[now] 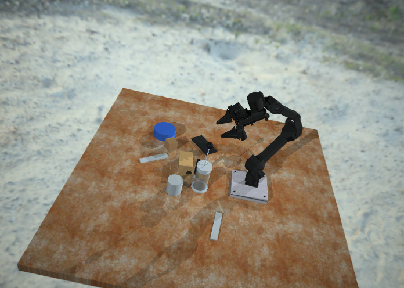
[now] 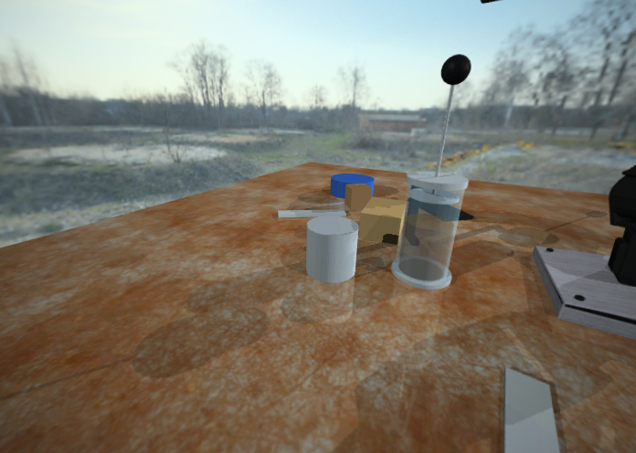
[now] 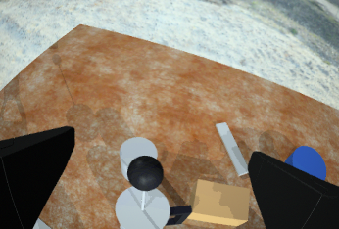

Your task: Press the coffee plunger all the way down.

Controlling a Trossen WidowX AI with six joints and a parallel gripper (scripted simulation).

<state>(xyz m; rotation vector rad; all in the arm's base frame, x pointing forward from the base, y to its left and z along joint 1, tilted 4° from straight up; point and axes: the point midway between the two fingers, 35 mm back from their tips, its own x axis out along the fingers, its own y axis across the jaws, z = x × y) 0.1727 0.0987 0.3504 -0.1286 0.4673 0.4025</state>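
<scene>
The coffee press [image 1: 201, 177] [image 2: 427, 232] stands upright on the table, a clear cylinder with a white lid and a dark handle. Its plunger is up: the black knob [image 1: 209, 145] [image 2: 455, 68] [image 3: 145, 172] sits on a thin rod high above the lid, and the plunger disc shows just under the lid. My gripper [image 1: 219, 129] [image 3: 165, 150] is wide open and empty, above and to the side of the knob, not touching it. In the wrist view the knob shows between the two fingers, low in the picture. In the exterior view only one fingertip shows, at the top right.
A grey cylinder [image 1: 174, 184] [image 2: 332, 248] [image 3: 132, 153] stands beside the press. A tan box [image 1: 185, 162] [image 2: 381, 221] [image 3: 220, 201] is close to its handle. A small brown block [image 1: 170, 144], a blue disc [image 1: 164, 131], a black slab [image 1: 202, 144] and two pale strips [image 1: 154, 158] [image 1: 216, 226] lie around.
</scene>
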